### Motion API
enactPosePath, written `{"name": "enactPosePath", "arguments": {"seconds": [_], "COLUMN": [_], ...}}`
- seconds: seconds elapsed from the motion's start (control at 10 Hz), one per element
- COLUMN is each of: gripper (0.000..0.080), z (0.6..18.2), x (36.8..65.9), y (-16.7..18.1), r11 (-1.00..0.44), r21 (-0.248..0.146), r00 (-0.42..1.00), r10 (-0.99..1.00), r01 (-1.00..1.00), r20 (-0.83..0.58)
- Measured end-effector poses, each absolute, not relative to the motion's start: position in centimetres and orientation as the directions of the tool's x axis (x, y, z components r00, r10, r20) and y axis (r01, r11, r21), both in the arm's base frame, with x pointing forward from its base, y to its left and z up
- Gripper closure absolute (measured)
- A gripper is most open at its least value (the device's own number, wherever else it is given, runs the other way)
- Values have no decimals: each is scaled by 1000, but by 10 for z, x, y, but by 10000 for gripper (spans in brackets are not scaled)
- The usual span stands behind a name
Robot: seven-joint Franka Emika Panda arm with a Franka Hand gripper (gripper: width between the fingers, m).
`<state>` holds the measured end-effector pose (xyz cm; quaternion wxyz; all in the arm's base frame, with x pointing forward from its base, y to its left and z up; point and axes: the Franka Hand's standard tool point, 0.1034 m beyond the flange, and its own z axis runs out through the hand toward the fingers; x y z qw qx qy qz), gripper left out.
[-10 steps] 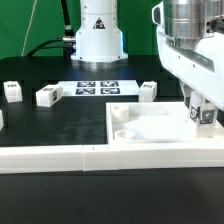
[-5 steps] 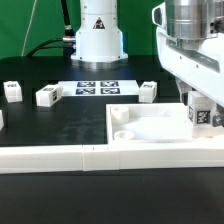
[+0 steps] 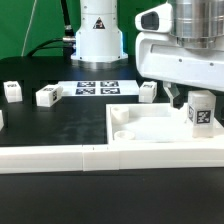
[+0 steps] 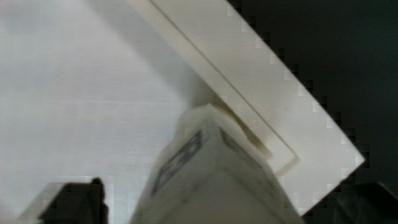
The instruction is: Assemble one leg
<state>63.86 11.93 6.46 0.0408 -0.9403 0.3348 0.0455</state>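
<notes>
Black table (image 3: 60, 125) fills the exterior view, backed by a green wall. Arm base (image 3: 97, 30), white with a triangular marking, stands at the far edge, centre.

Arm wrist housing (image 3: 185, 50), bulky and white, occupies the exterior view's upper right, hanging over the tray.

Large white square tray (image 3: 150, 135) with raised rim lies on the exterior view's right half of the table; a round socket shows in its near-left corner area. Along the front runs a long white border strip (image 3: 60, 158), touching the tray's front edge.

Marker board (image 3: 98, 88), thin and flat with several tags, lies in front of the arm base.

Gripper (image 3: 199, 105) sits low under the housing, over the tray's right side. The leg (image 3: 201, 111), small white block with a black-and-white tag facing the camera, is upright directly beneath the housing, resting on the tray floor. Fingers are mostly hidden behind the housing and the block, but they are open and do not clamp it. The wrist view shows a pale block-like shape (image 4: 214, 175) close to the lens above the tray's flat floor and rim, with a dark finger (image 4: 75, 200) on each side; blurred, not touching it.

Other loose legs alike: one (image 3: 147, 91) just beside the tray's far rim, one (image 3: 47, 96) left of the marker board, one (image 3: 12, 91) near the exterior view's left edge.
</notes>
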Motion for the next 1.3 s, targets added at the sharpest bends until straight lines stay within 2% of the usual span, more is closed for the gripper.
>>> {"name": "enactPosePath", "arguments": {"seconds": [0.3, 0.7, 0.9, 1.0, 1.1, 1.3], "gripper": [151, 151, 393, 393, 509, 509], "z": [65, 65, 65, 65, 65, 65], "x": [639, 639, 639, 639, 639, 639], "y": [118, 114, 114, 114, 114, 114], "r11": [-924, -990, -990, -990, -989, -984], "r21": [-64, -88, -87, -88, -88, -86], "r00": [925, 992, 992, 992, 991, 986], "r10": [-369, -106, -108, -108, -112, -147], "r01": [-376, -112, -114, -114, -118, -153], "r20": [-91, -70, -70, -70, -70, -74]}}
